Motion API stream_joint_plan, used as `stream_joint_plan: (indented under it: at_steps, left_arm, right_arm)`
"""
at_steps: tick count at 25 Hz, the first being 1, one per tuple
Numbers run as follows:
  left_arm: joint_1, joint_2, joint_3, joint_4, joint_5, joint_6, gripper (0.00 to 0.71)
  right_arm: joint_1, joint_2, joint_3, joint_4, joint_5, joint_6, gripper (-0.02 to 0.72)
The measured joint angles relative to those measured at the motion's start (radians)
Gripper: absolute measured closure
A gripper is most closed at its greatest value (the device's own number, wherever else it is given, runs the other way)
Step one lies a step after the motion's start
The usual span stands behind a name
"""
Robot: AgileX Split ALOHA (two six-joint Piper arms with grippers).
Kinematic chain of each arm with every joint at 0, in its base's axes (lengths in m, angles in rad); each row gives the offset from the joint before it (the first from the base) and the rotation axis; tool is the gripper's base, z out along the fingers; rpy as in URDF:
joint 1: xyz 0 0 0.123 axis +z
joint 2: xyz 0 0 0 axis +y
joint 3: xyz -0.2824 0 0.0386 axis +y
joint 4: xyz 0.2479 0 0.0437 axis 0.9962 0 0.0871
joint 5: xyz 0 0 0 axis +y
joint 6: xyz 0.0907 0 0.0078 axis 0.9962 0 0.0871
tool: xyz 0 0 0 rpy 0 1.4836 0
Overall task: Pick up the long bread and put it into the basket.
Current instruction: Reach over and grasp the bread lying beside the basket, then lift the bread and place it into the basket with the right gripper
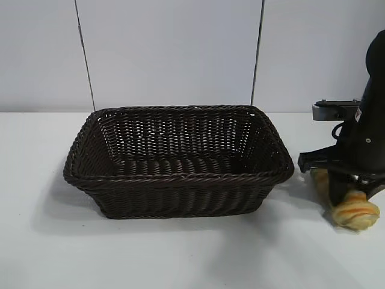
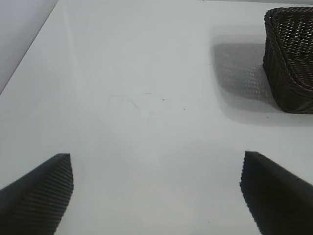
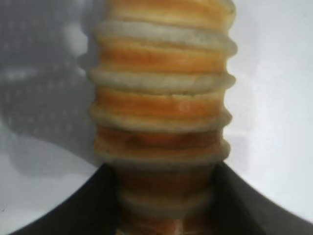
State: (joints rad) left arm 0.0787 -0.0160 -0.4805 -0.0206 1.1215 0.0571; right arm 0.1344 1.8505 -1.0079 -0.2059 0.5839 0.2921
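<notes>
I see the long bread (image 1: 354,209), a golden-tan ridged loaf with orange-brown stripes, lying on the white counter (image 1: 180,253) at about four o'clock in the exterior view, just to the right of the basket and outside it. My right claw (image 1: 344,191) comes down onto it from above, its black fingers straddling the loaf so that only the near rounded end and a bit of the far end show past them. In the right wrist view the loaf (image 3: 161,98) fills the middle, and the two dark fingers (image 3: 73,210) press against its sides at the narrower part, so I read this claw as clenched on the bread, with the loaf resting on the counter.

The large rectangular dark brown woven wicker basket (image 1: 180,180) with its braided rim sits at the centre of the counter, nothing visible inside it.

My left claw (image 2: 156,191) hangs released, its two ribbed black fingertips (image 2: 44,186) spread wide over bare counter, with a corner of the basket (image 2: 291,63) at its two o'clock.
</notes>
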Motion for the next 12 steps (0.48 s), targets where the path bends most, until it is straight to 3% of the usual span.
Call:
stream_joint_plan:
  at_steps: [8, 12]
  left_arm:
    - [0.0, 0.0, 0.0, 0.0, 0.0, 0.0, 0.042]
    - [0.0, 0.0, 0.0, 0.0, 0.0, 0.0, 0.042]
  right_arm:
    - [0.0, -0.175, -0.132, 0.014, 0.192, -0.003, 0.588]
    - [0.0, -0.208, -0.243, 0.032, 0.282, -0.036, 0.588]
